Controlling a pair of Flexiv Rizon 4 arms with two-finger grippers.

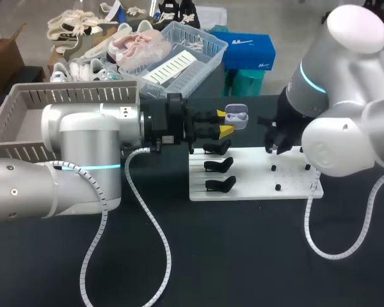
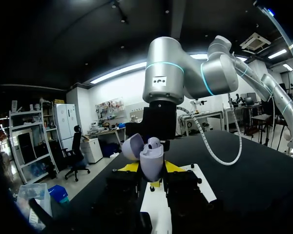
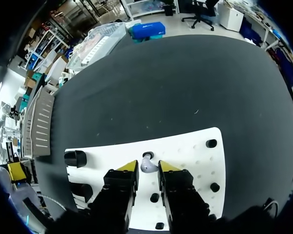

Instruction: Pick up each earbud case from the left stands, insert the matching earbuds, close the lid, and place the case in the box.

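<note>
- Our left arm comes in from the left, and its end effector [image 1: 224,123] [image 2: 151,169] is clenched on the earbud case [image 1: 237,117] [image 2: 151,163]. It holds the case in the air above the far left corner of the white board [image 1: 256,182] [image 3: 185,151].
- The case's lid [image 2: 132,146] stands open, and we see one earbud [image 2: 154,143] seated inside.
- Our right arm comes in from the right, and its end effector [image 1: 274,146] [image 3: 149,166] hangs at the board's far edge. A loose earbud [image 3: 146,167] stands on the board right at it. We cannot tell whether the end effector is grasping it or released.
- The dark surface [image 1: 211,256] carries everything, and white coiled cables [image 1: 147,217] trail from both arms over its near part.
- The grey slatted box [image 1: 70,96] sits at the far left of the surface, behind our left arm.
- The board lies in the far middle, well apart from the surface's near edge.
- Three black stands [image 1: 219,165] line the board's left side, and small black pegs [image 1: 278,187] [image 3: 211,144] dot its right side.
</note>
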